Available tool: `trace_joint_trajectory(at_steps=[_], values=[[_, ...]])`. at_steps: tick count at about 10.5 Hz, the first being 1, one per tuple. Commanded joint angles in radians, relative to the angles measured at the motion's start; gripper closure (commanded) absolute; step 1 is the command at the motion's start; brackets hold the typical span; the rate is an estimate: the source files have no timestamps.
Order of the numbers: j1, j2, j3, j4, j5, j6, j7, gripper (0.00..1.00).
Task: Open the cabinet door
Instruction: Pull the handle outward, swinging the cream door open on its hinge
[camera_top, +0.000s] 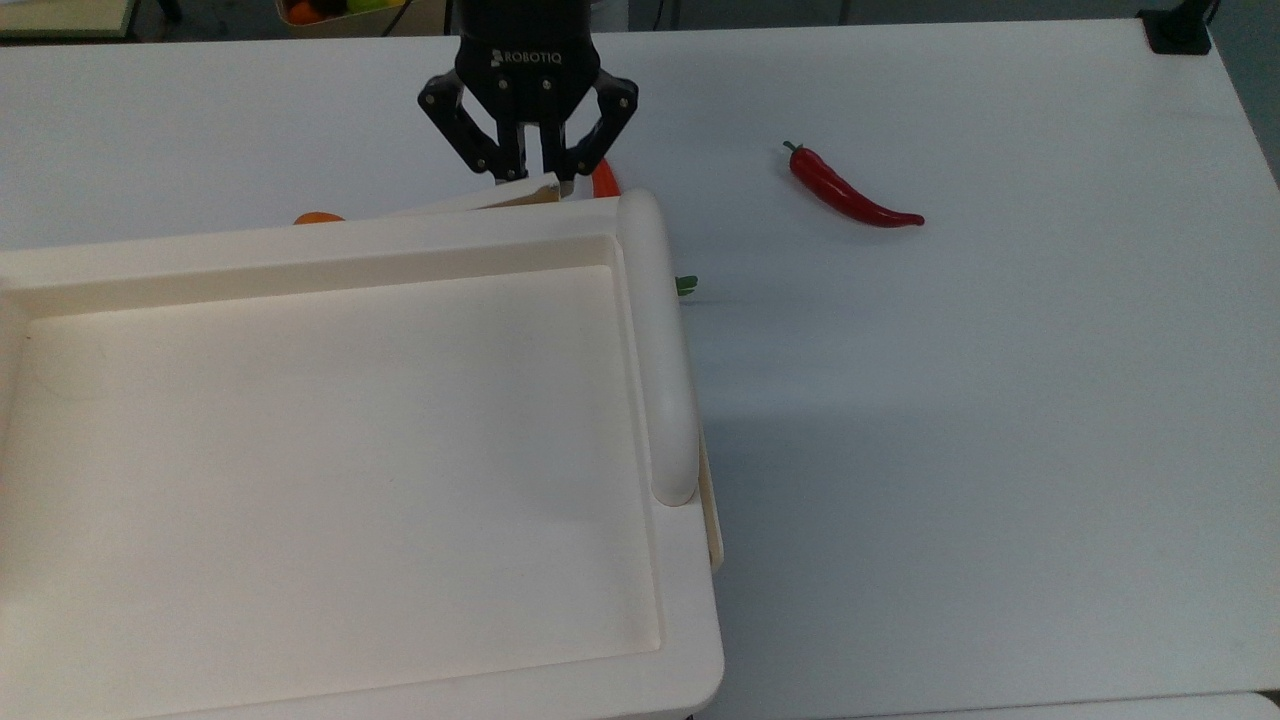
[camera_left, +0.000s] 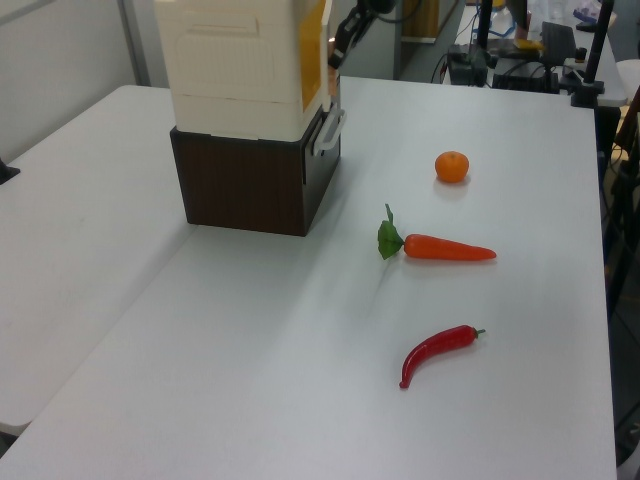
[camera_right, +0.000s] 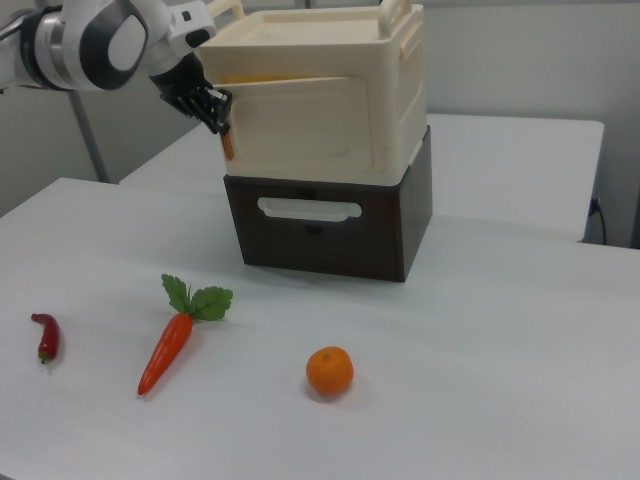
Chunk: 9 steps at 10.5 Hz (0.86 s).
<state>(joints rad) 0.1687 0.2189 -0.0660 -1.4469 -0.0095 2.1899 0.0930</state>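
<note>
- Black two-finger gripper (camera_top: 528, 180) with white "ROBOTIQ" lettering on its body.
- Black linkage fingers (camera_top: 455, 125) dotted with small silver screws.
- Rounded white arm (camera_right: 95, 40) segments with dark grey joint rings.

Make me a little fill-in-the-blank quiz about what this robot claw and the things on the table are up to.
1. The claw grips the free edge of the cabinet door, which stands slightly ____.
2. In the right view, the carrot lies between the chilli and the ____.
3. The cream cabinet sits on a dark ____ box.

Missing words: open; orange; brown
</note>
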Motion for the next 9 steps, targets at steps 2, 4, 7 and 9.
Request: trace_joint_trajectory(at_steps=[2, 4, 7, 9], values=[[-0.064, -0.114, -0.012, -0.062, 0.008, -0.236, 0.010, 0.53], [-0.096, -0.130, -0.012, -0.062, 0.005, -0.367, -0.016, 0.04], [-0.138, -0.188, -0.014, -0.121, -0.006, -0.478, -0.059, 0.00], [-0.156, -0.205, -0.015, -0.121, -0.007, -0.579, -0.079, 0.00]])
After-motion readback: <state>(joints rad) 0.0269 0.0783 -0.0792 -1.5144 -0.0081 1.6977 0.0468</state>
